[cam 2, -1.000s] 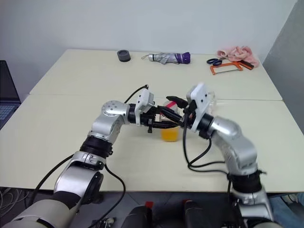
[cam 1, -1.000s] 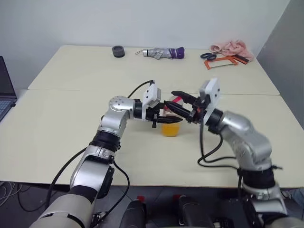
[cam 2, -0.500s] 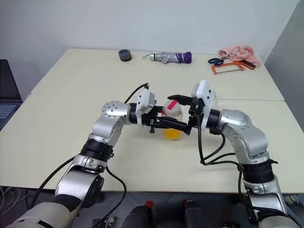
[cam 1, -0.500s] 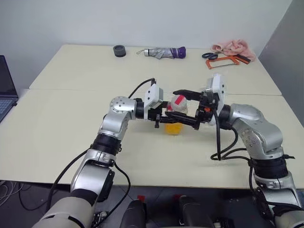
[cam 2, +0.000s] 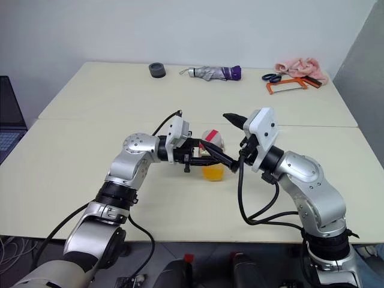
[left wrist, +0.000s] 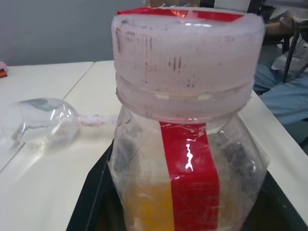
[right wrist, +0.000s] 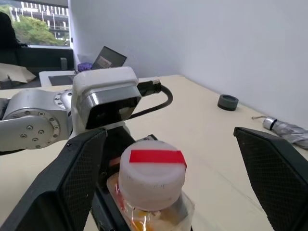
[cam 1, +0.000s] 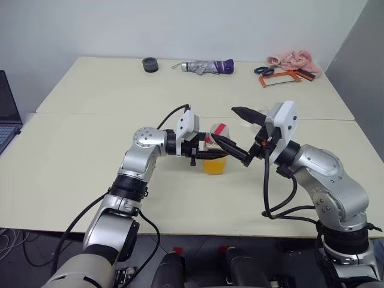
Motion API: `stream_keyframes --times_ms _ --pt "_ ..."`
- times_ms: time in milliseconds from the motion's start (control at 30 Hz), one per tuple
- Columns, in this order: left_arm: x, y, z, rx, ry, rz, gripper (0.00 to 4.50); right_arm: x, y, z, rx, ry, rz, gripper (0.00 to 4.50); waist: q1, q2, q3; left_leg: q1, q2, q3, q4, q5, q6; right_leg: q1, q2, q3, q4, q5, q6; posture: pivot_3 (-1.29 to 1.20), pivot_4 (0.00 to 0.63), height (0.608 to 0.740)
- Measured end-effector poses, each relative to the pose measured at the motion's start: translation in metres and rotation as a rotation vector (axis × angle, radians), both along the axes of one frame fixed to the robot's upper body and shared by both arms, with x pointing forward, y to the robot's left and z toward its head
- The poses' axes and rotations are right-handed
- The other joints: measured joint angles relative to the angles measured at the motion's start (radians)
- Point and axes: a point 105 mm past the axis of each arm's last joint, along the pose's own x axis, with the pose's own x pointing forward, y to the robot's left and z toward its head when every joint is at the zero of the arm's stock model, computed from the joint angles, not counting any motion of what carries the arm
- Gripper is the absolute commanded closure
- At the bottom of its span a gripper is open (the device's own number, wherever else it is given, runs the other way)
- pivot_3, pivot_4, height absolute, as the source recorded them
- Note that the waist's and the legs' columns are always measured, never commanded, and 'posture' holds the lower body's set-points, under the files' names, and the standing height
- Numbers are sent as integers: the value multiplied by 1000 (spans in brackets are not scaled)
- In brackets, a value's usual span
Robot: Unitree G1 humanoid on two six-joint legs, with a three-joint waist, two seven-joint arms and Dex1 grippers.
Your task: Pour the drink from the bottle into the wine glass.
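At the far left edge of the head view, a laptop (cam 1: 6,111) was partly seen beside the table (cam 1: 78,174). On the far side of the table, a dark round object (cam 1: 150,64) and a folded umbrella (cam 1: 204,66) were noted.

The left gripper (cam 1: 211,150) was seen reaching rightward at mid-table, its 2 black fingers clamped tight on the body of the bottle (cam 1: 215,151). The bottle was held upright, or nearly so; whether its base touched the table could not be told. Its cap (right wrist: 152,173) was observed to be whitish with a red strip across the top, and a red label strip (left wrist: 189,178) was seen running down 1 side. The drink (cam 1: 214,164), orange, was seen filling only the lower part of the bottle.

The right gripper (cam 1: 243,137) was found spread wide just to the right of the bottle, 1 finger raised above and 1 finger low near the bottle's side; nothing was held in it. In the right wrist view the 2 fingers (right wrist: 79,175) were seen well apart with the capped bottle between them, untouched.

The wine glass (left wrist: 41,122) was recorded in the left wrist view, beyond the bottle, appearing to lie on its side on the table.

At the far right corner, scissors (cam 1: 262,70), an orange-framed saw (cam 1: 282,77) and a pink cloth (cam 1: 292,59) were noted.
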Motion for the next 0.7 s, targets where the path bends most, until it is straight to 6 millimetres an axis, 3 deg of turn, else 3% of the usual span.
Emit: stream_keyframes --times_ms 700 --pt "0 -2 1 1 0 -6 2732 14 5 -11 -60 -46 -90 0 0 0 0 0 0 0 0 0 0 0 0 0 0 0 0 0 150 740"
